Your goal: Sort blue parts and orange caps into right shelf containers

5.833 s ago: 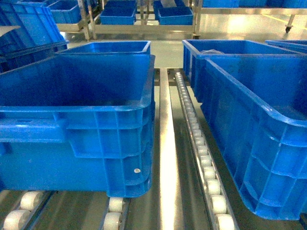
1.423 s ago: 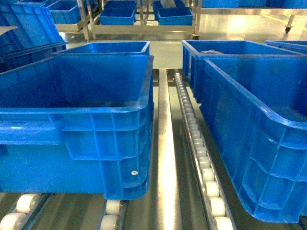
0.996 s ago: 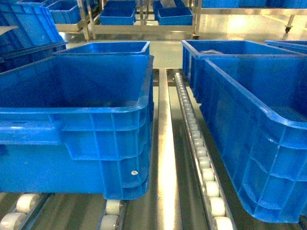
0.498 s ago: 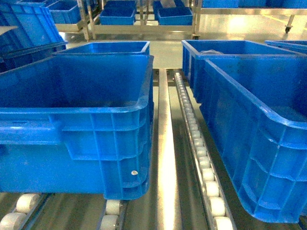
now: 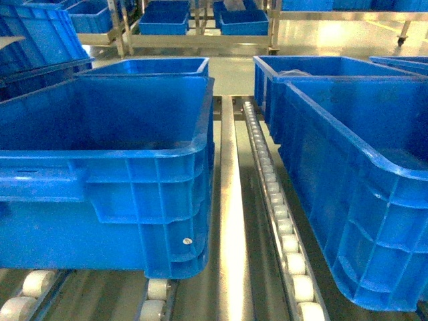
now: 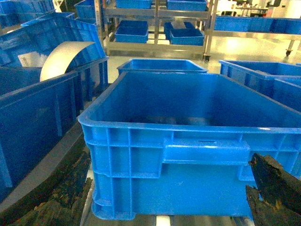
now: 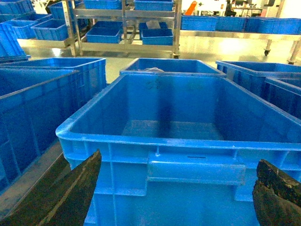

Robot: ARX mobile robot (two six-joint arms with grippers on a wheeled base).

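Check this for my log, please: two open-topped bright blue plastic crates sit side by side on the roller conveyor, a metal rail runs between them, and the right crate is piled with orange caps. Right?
One thing is wrong: the right open-topped bright blue plastic crate holds no orange caps; the right wrist view shows its bare floor. The left blue crate, the roller conveyor and the metal rail between them are as you say.

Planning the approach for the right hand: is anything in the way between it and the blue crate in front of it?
Nothing visible. In the right wrist view the right hand is open, its fingers framing the near wall of the blue crate, with no object between.
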